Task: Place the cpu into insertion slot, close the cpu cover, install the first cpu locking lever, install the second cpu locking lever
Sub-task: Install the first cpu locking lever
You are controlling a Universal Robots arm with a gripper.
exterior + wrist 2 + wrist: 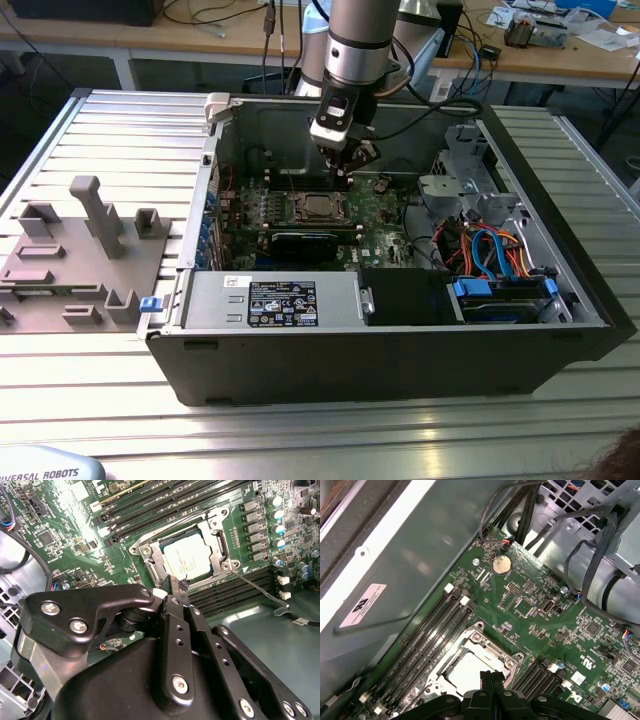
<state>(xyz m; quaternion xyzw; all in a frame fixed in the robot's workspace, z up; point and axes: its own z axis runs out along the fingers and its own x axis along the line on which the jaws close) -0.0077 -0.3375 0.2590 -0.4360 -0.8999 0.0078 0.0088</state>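
1. Nearest us in both wrist views is the gripper (176,586) (492,676). Its two black fingers (486,681) are pressed together, and we see nothing held between them. The tip hangs just over one edge of the cpu cover (218,544).
2. We find the cpu (192,560) lying flat in the insertion slot (142,549) with its silvery top up. It is square, so it has no long axis. Its sides run parallel to the slot's rim and, in the exterior view, to the edges of the green board (385,215).
3. That cover lies down over the chip, and its window frames the metal top.
4. One thin wire locking lever (255,586) does not lie along the rim. It slants out from a corner of the slot, across the memory slots (240,592), towards the board's edge.
5. For room to move, we note long black memory slots flanking the socket on two opposite sides, all low against the board. Beyond one bank stands the grey case wall (420,555). A coin cell (501,565) and a bundle of cables (592,555) sit towards another edge of the board.
6. From the exterior view the arm (360,40) comes down into the open computer case (400,350), and the slot sits near the board's middle.
7. We see a black card (305,243) just beside the slot, towards the case's front edge.
8. We see a drive cage (460,180) at the exterior view's right and a power supply box (270,300) along the front edge.
9. We see the case resting on a slatted metal table (120,130), with a grey fixture (95,225) right beside it at the exterior view's left.
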